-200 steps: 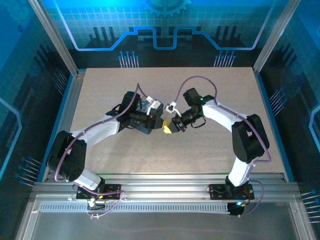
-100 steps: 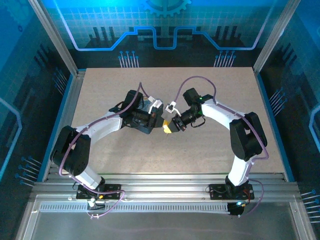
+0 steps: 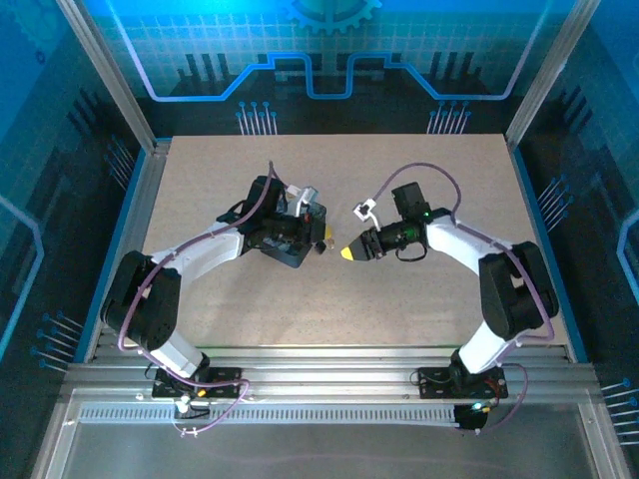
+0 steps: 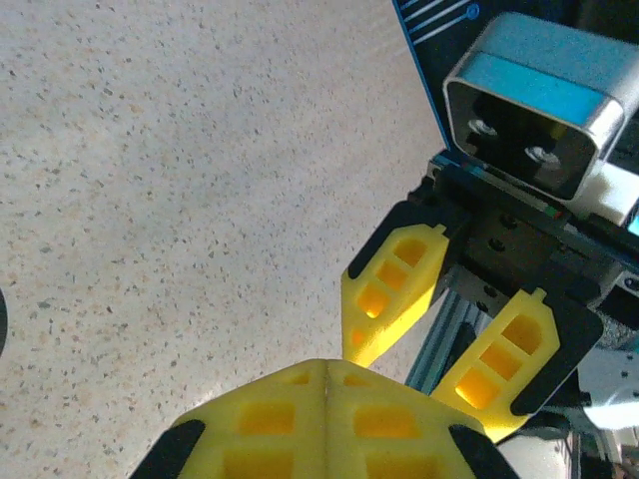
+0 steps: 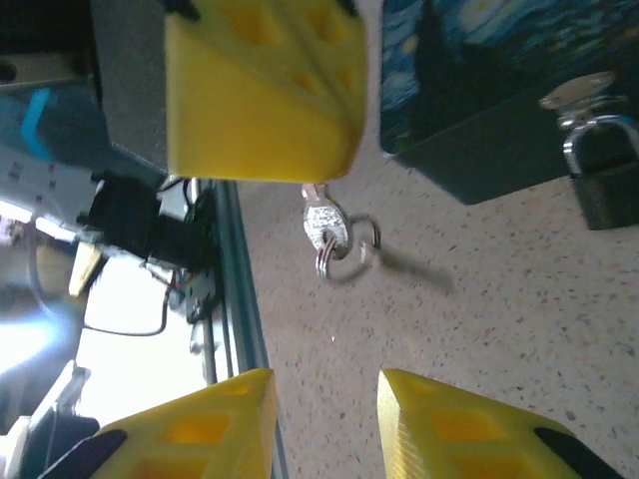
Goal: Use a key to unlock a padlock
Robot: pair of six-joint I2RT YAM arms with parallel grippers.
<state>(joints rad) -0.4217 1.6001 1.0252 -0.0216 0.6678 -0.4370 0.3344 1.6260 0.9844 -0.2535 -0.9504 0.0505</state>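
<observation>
Right wrist view: the left gripper [image 5: 300,150], closed tight, pinches the key [image 5: 321,222], dangling just ahead of the right gripper [image 5: 324,399], parted and empty. The padlock [image 5: 606,180] hangs on the box [image 5: 469,90] nearby. From above, the grippers face each other, apart.

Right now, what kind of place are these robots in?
Probably a robot test booth: a left arm and right arm bolted to a metal rail, a speckled table, and blue circuit-pattern walls around it.

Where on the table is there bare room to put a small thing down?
Bare: the table strip beyond the left arm and right arm, and the near patch between them. Crowded: the centre, where left gripper, key, right gripper, box and padlock meet.
</observation>
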